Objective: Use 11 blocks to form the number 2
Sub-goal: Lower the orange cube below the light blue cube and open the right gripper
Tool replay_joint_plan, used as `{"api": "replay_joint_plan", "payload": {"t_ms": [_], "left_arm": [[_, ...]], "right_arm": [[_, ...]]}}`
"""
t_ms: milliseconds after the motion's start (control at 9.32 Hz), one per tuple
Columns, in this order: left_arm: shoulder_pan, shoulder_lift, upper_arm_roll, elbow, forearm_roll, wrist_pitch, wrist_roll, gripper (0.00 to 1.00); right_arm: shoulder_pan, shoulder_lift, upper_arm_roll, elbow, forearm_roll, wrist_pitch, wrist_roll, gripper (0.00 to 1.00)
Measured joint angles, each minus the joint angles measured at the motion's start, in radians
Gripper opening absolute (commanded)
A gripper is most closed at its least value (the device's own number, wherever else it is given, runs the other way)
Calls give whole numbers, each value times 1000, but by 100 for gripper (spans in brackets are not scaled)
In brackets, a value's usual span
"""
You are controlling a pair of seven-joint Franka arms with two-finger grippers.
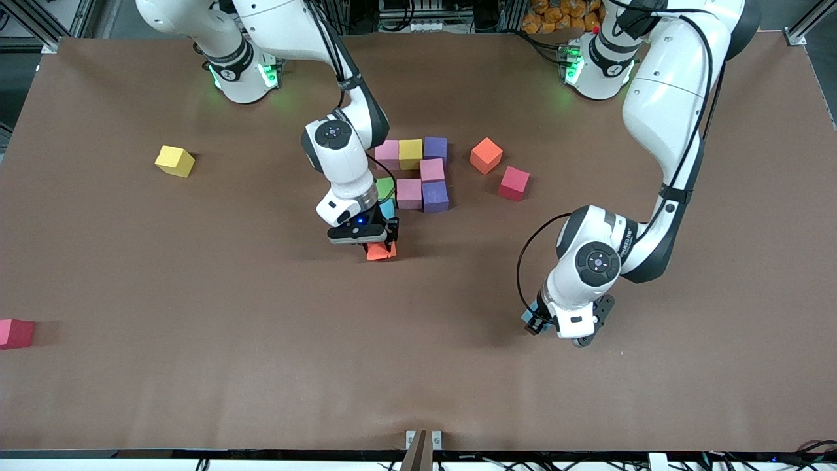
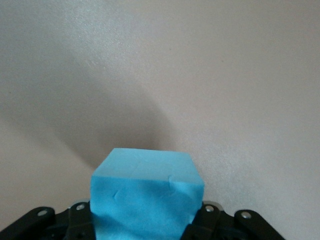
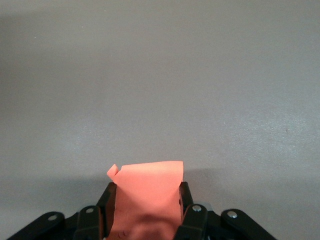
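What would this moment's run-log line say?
right gripper: shut on orange block, beside the partial number 2 | left gripper: shut on light blue block, over bare table

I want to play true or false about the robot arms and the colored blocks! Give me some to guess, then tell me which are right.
1. The right gripper is holding an orange block. True.
2. The left gripper is empty. False: it is shut on a light blue block.
3. A yellow block sits alone toward the right arm's end of the table. True.
4. The number 2 is already finished. False: only part of the cluster is laid, and both arms hold blocks.
5. The loose orange cube is stacked on the red cube. False: they lie side by side on the table, apart.
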Motion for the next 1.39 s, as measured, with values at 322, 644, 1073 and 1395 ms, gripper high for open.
{"api": "replay_joint_plan", "payload": {"t_ms": [322,644,1073,1395], "left_arm": [[0,0,-8,0,0,0,19,0],[-1,0,-13,0,0,0,26,0],[-1,0,-23,0,0,0,27,0],[-1,0,-33,0,-11,0,27,0]], "right_arm": [[0,1,0,0,-2,0,0,49],[0,2,-1,0,-3,1,1,100],[0,5,-1,0,-3,1,2,100],[0,5,-2,1,-3,5,2,100]]}}
